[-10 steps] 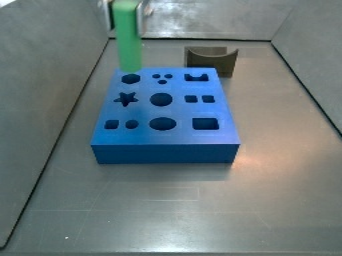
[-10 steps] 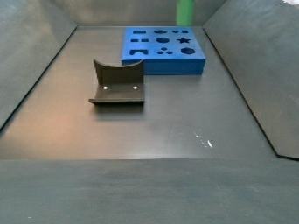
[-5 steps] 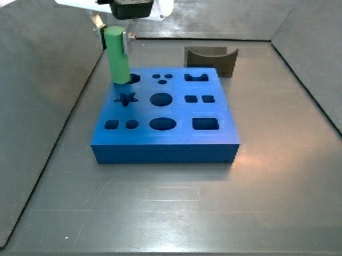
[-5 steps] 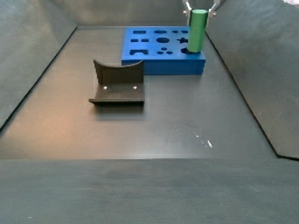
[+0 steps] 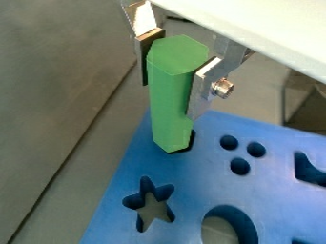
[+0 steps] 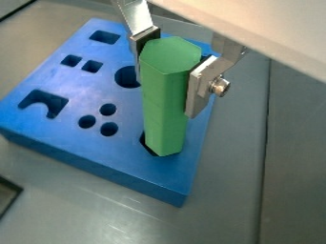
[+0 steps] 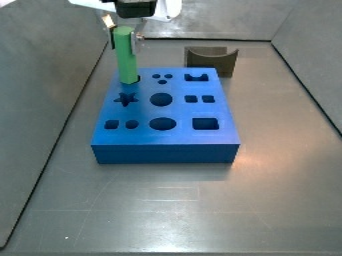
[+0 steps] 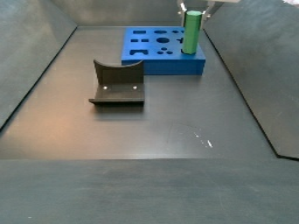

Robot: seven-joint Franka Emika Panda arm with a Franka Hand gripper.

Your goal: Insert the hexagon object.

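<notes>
The hexagon object (image 5: pixel 173 91) is a bright green peg, upright, with its lower end at the top of, and a little to one side of, a hole at a corner of the blue block (image 5: pixel 254 205). It shows in both wrist views (image 6: pixel 163 95) and both side views (image 7: pixel 123 55) (image 8: pixel 191 32). My gripper (image 5: pixel 174 59) is above the block and shut on the peg's upper part; a silver finger (image 6: pixel 200 84) presses each side. The blue block (image 7: pixel 167 115) has several shaped holes, among them a star hole (image 5: pixel 149 202).
A dark olive curved block (image 8: pixel 117 85) stands on the grey floor apart from the blue block (image 8: pixel 163 50); it also shows in a side view (image 7: pixel 211 59). Sloped grey walls (image 7: pixel 47 90) rise round the floor on all sides.
The peg and my gripper have come down; the peg's lower end has gone from over the block to its top at the corner hole, with a slight sideways shift.
</notes>
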